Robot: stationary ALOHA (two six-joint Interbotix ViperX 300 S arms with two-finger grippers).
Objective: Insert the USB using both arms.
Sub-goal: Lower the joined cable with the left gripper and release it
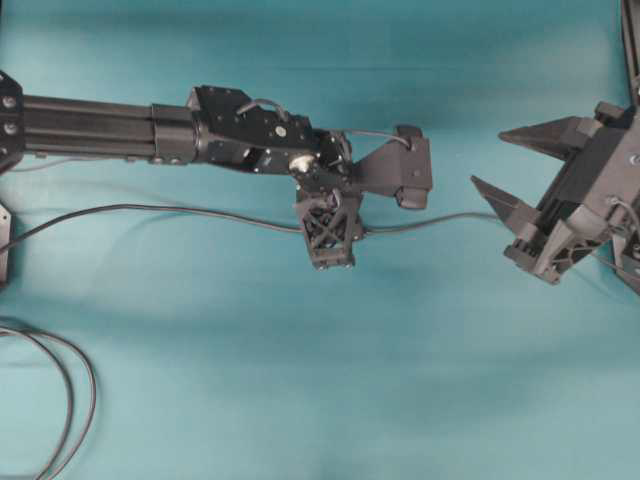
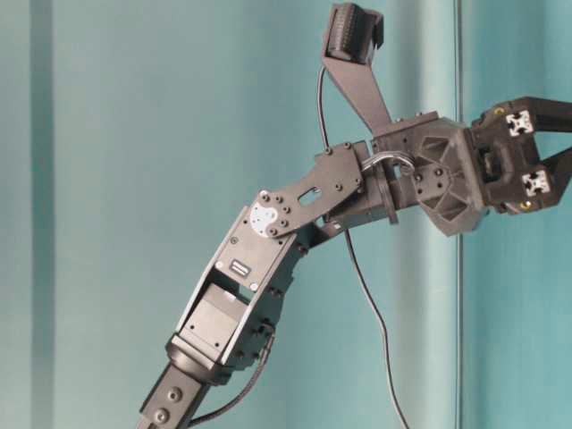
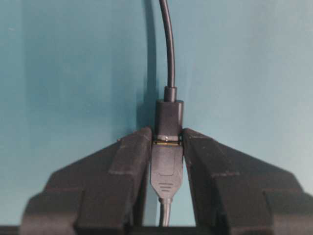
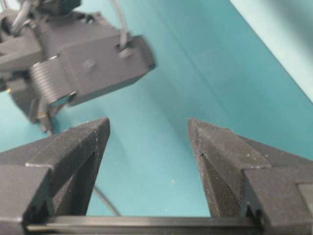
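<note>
1. Bare table point(image 1: 300, 380) lies open in front of both arms.
2. The cable point(image 1: 430, 220) crosses the gap between the left tool point(image 1: 330, 262) and the right tool point(image 1: 492, 163).
3. The right tool's fingers stand wide apart, with nothing between them.

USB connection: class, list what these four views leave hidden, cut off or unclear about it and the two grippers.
- Left wrist view: the left gripper clamps the USB plug at the socket; the fingers cover the joint's sides, so insertion depth is unclear.
- Overhead view: the left gripper hides the joint; the cable leaves the left edge.
- Overhead view: the open right gripper is partly cut off at the right edge.
- Table-level view: no plug visible.
</note>
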